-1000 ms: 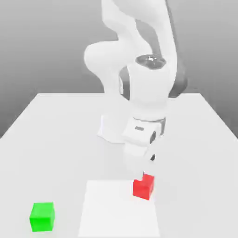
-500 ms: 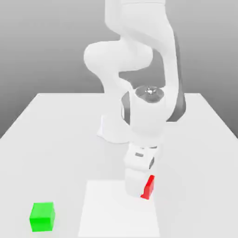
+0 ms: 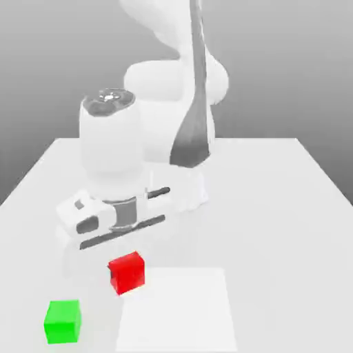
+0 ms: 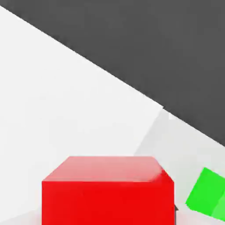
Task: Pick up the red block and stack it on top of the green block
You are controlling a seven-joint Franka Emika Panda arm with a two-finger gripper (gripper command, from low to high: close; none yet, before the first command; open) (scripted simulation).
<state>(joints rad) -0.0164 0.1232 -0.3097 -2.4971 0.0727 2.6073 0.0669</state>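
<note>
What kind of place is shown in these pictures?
Most likely a simulated robot test bench, not a real room: a plain white table before an empty grey backdrop, with just a red block and a green block on or over it.

The red block (image 3: 127, 271) sits up and right of the green block (image 3: 63, 321) in the exterior view.
</note>
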